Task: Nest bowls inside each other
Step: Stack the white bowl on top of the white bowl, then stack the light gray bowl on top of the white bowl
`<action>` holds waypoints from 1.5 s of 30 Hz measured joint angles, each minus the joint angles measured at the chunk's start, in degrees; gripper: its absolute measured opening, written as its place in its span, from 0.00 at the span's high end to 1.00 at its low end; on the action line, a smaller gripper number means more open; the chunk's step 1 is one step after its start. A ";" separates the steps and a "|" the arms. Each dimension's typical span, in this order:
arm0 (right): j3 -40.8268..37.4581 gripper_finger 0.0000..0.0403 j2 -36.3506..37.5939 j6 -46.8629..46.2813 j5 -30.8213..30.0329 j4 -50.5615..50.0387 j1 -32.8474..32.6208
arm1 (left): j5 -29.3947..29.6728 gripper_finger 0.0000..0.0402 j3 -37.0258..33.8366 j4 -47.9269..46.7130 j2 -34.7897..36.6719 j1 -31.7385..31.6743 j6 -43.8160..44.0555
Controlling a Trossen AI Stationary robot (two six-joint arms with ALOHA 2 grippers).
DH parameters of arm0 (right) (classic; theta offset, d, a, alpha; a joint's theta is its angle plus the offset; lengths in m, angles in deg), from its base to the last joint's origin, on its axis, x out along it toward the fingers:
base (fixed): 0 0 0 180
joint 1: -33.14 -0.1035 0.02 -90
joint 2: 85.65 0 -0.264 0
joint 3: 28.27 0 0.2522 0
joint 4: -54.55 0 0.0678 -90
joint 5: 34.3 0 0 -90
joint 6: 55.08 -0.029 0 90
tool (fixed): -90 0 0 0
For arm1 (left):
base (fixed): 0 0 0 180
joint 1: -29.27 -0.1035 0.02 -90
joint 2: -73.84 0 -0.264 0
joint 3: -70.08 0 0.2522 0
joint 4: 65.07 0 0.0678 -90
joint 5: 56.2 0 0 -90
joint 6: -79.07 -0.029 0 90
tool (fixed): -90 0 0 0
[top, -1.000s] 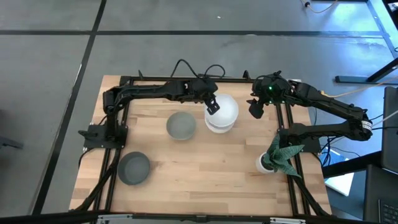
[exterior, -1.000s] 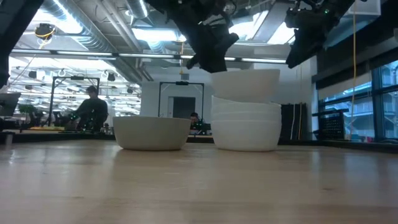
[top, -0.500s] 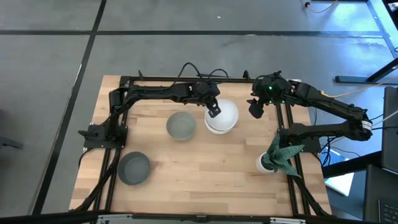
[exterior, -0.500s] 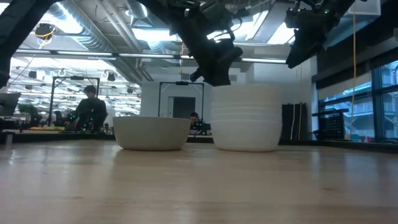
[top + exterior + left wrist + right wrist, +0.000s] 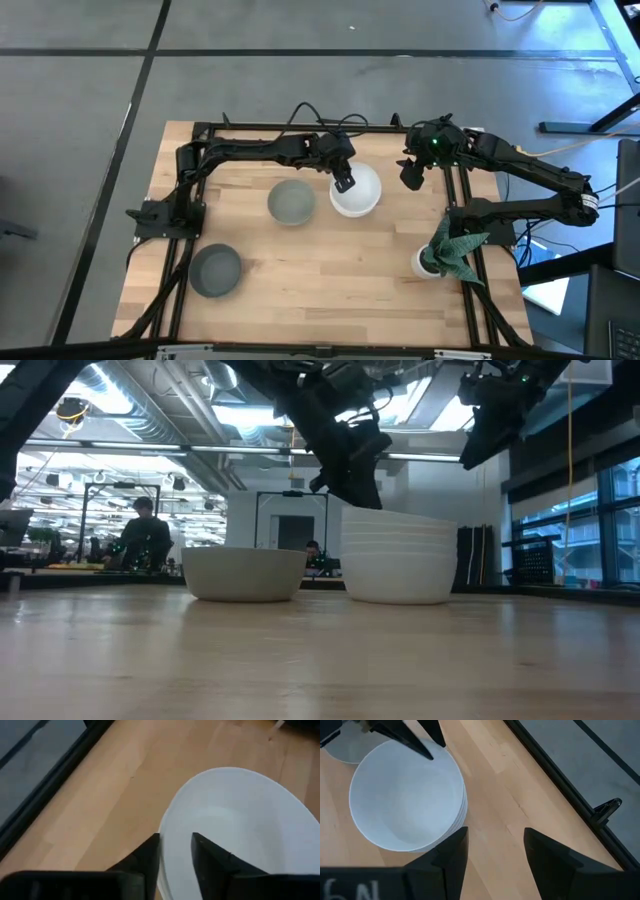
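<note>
A stack of nested white bowls [image 5: 357, 192] [image 5: 398, 558] stands on the wooden table, toward its far middle. My left gripper [image 5: 344, 182] [image 5: 176, 836] is open at the stack's left rim. One finger is inside the top bowl [image 5: 235, 815] and one is outside it. My right gripper [image 5: 410, 178] [image 5: 495, 831] hangs open in the air to the right of the stack, holding nothing. A grey bowl [image 5: 291, 201] sits on the table just left of the stack. A second grey bowl [image 5: 215, 270] sits near the front left. My left gripper stands astride the top bowl's left rim [image 5: 167, 820], coming from above and pointing down. One finger [image 5: 212, 857] is inside and one [image 5: 147, 855] outside. Whether either finger touches the rim, I cannot tell. The bowl rests level, nested in the stack.
A small white pot with a green plant [image 5: 440, 255] stands at the table's right near side. Black frame rails [image 5: 300, 127] run along the far and side edges. Bare wood [image 5: 330, 270] lies between the bowls and the front edge. A person [image 5: 145, 535] shows in the room behind.
My left gripper has gone down onto the stack with the top white bowl. A second ago that bowl hung above the stack; now it sits nested in it, and the stack stands lower in the low view.
</note>
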 joint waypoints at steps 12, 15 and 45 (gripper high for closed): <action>0.00 0.52 -0.01 0.39 -0.49 -0.88 -0.01 | 0.54 0.63 0.00 -0.50 5.72 -0.36 -6.20; 0.00 0.52 0.01 0.39 -0.95 -1.28 0.00 | 0.53 0.63 -0.02 -2.99 8.34 -0.27 -7.95; 0.00 0.52 0.00 0.15 -1.01 1.46 0.00 | -4.44 0.64 -17.77 -20.40 17.97 -9.48 -11.30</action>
